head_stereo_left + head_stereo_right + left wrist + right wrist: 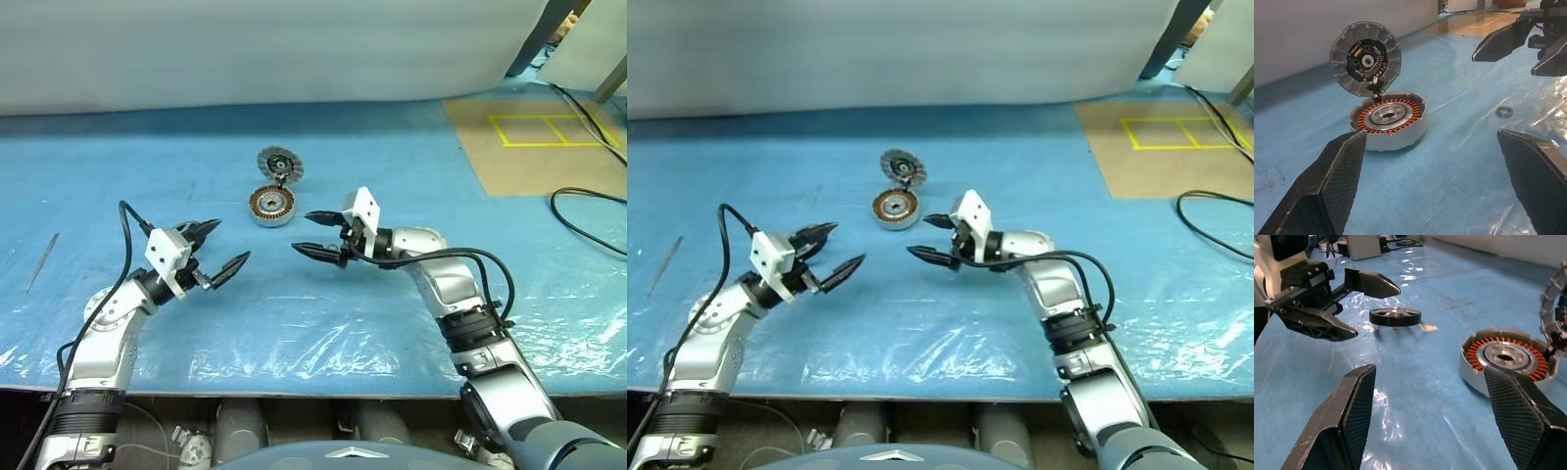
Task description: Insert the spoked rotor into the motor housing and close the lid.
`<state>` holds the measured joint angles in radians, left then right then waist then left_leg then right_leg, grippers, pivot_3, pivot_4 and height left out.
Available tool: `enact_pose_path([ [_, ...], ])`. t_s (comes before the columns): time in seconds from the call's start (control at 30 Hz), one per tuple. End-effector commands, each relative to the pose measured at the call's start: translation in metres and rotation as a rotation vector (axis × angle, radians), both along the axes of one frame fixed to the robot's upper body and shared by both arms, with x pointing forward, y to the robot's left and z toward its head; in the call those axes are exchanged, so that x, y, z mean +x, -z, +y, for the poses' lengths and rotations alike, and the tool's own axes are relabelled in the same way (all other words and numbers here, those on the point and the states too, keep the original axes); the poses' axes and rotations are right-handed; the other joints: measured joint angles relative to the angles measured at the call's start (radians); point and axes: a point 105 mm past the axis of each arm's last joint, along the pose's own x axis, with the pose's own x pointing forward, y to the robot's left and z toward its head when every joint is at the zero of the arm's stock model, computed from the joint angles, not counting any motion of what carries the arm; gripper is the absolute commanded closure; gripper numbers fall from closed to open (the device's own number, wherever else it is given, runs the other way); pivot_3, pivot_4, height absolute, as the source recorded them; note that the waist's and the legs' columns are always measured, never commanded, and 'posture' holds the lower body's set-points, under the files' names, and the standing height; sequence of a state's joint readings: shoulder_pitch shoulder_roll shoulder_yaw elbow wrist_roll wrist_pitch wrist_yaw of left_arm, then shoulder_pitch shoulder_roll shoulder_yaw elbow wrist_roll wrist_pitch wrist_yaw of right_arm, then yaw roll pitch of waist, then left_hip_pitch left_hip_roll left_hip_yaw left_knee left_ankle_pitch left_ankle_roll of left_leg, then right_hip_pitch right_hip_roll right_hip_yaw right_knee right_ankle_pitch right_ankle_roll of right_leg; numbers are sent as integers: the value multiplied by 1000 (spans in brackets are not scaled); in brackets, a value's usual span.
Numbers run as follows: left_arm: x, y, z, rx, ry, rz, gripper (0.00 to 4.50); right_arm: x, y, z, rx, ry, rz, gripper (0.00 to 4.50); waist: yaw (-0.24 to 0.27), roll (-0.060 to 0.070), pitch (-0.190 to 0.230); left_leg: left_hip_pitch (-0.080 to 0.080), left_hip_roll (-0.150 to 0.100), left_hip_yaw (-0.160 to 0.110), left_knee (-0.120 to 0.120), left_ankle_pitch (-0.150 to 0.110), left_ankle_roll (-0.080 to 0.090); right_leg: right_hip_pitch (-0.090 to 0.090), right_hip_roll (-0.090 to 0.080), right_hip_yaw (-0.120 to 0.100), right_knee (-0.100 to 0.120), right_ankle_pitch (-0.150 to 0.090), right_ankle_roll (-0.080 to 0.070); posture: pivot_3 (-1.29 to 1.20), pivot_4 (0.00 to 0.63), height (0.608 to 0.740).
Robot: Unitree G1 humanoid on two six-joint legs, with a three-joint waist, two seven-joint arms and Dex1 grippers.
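The motor housing (271, 207), a short silver cup with copper windings, sits mid-table. Its hinged lid (279, 164) stands open behind it, circuit side showing (1365, 58). The spoked rotor (1396, 316) lies flat on the blue sheet, seen in the right wrist view beyond the left gripper's fingers. My left gripper (227, 242) hovers open and empty, left of and nearer than the housing, pointing toward it. My right gripper (302, 232) is open and empty just right of the housing, pointing left.
A small metal ring (1505, 111) lies on the sheet near the housing. A thin rod (44, 259) rests at the far left. A brown board with yellow tape (534, 137) and a black cable (588, 220) are at the right. The table's front edge (294, 392) is close.
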<state>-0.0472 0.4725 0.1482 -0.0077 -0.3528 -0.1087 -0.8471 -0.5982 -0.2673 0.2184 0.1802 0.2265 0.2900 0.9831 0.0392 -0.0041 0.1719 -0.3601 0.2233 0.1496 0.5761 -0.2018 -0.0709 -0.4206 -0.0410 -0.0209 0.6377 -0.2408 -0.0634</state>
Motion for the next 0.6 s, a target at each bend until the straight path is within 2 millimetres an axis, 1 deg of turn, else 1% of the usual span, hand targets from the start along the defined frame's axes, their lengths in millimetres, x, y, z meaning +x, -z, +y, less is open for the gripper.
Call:
enact_pose_path([
  [0.03,-6,-6,5,8,-20,-33,0,9,-11,14,-50,-27,-61,849,1,0,0,1,0,0,0,0,0,0,0,0,0,0,0,0,150,740],
  [0.13,-8,-5,4,4,-24,-26,0,14,-22,28,-22,-65,-17,849,2,0,0,1,0,0,0,0,0,0,0,0,0,0,0,0,150,740],
  [0.2,-9,-3,4,8,-25,-23,0,19,-27,38,-38,-87,-25,849,2,0,0,1,0,0,1,0,0,0,0,0,0,0,0,0,150,740],
  [0.3,-8,-5,4,7,-40,-35,0,31,-27,49,-92,-88,-39,849,2,0,0,1,0,0,1,0,0,0,0,0,1,0,-1,0,150,740],
  [0.43,-9,-7,4,-41,-63,-40,0,40,-27,54,-150,-103,-50,849,3,0,0,1,0,0,1,0,0,0,0,0,1,0,-1,0,150,740],
  [0.6,-12,-2,0,-49,-65,-27,0,50,-19,56,-265,-100,-73,849,3,0,0,0,1,0,1,0,0,-1,0,-1,2,-1,-1,0,150,740],
])
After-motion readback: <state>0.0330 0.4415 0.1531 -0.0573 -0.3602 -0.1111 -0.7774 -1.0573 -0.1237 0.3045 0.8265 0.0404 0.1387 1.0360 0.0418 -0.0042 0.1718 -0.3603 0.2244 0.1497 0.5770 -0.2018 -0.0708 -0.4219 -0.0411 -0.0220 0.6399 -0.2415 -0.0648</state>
